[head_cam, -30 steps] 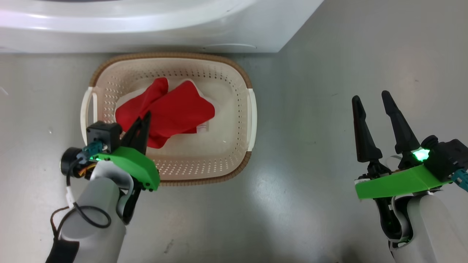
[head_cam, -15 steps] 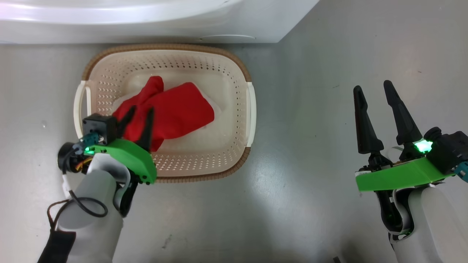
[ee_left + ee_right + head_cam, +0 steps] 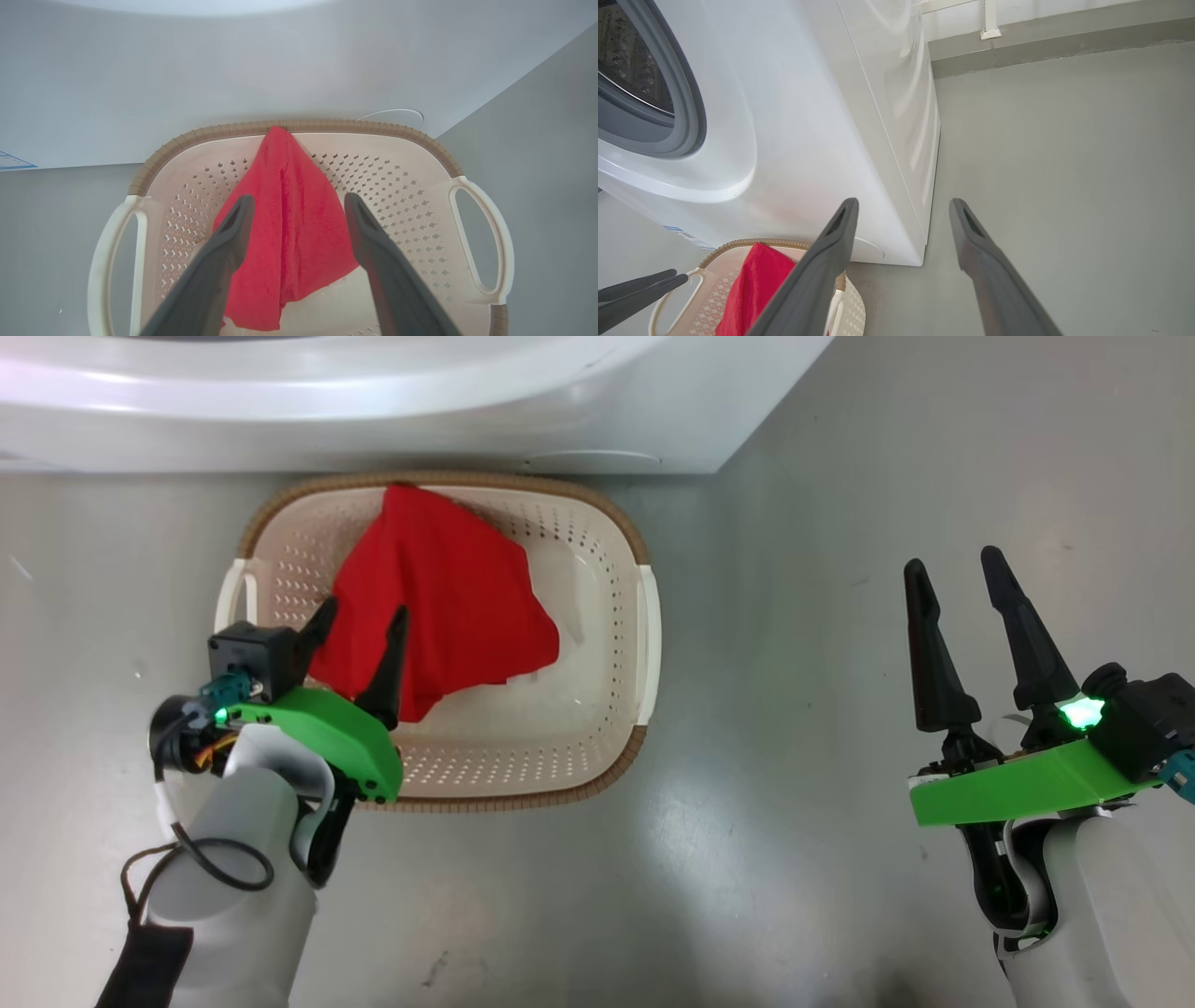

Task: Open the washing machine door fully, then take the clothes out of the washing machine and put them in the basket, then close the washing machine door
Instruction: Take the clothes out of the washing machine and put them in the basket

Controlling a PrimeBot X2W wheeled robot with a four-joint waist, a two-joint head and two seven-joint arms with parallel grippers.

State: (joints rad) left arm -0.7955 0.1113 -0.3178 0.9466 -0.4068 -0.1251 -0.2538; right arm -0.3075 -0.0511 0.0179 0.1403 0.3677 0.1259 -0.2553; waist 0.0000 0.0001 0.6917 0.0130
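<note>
Hovering at near-left of basket (image 3: 647, 616), left gripper (image 3: 365, 609): jaws apart, nothing held. Red clothes (image 3: 448, 588) lie in basket, corner reaching far rim beside washing machine (image 3: 373, 411). Best lift straight up, avoid snagging fabric. Right gripper (image 3: 951, 560): apart, empty, above floor (image 3: 794, 803).

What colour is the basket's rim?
Brown, woven-look; the basket rim shows best in the left wrist view.

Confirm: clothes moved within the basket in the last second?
Yes. The clothes now reach the far rim of the basket, beside the washing machine; earlier they lay mid-basket.
</note>
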